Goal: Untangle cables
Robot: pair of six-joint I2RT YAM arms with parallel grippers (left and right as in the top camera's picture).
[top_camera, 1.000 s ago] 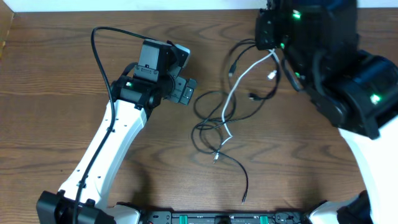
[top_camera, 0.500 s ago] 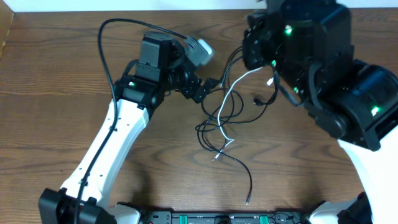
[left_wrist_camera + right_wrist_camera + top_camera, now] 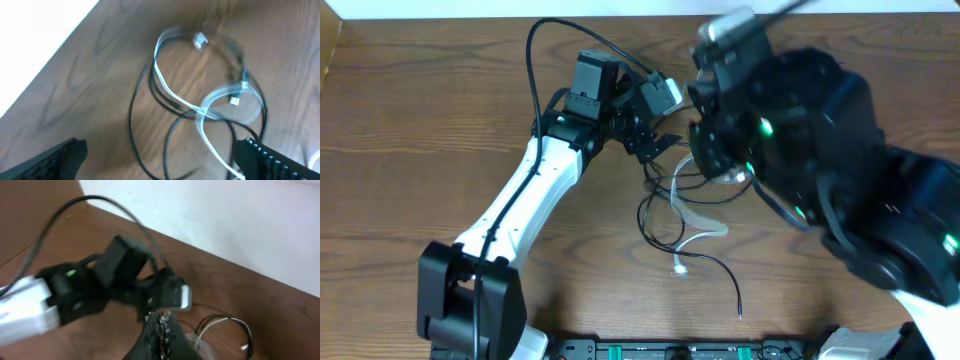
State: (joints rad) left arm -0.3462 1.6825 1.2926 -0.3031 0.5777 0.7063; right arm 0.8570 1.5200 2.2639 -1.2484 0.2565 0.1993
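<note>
The cables lie in a tangled bunch on the wooden table: a white cable (image 3: 698,236) looped through two black cables (image 3: 715,265), with one black end trailing toward the front. My left gripper (image 3: 655,148) is open at the bunch's upper left edge. In the left wrist view its jaws (image 3: 160,165) spread wide over the white cable (image 3: 172,97) and black strands (image 3: 134,115), touching none. My right arm (image 3: 790,150) hangs high and hides its own fingers from overhead. In the right wrist view the right gripper (image 3: 160,317) is shut, no cable visible between the tips; the cables (image 3: 227,322) lie beyond it.
The thick black wire (image 3: 555,40) fixed to the left arm arcs over the table's far side. A white wall (image 3: 225,220) runs along the far table edge. The left arm's wrist (image 3: 120,275) sits just beyond the right fingertips.
My left arm has swung right to the cables. My right arm has moved left and toward the front. The cable bunch has shifted slightly right and drawn tighter.
</note>
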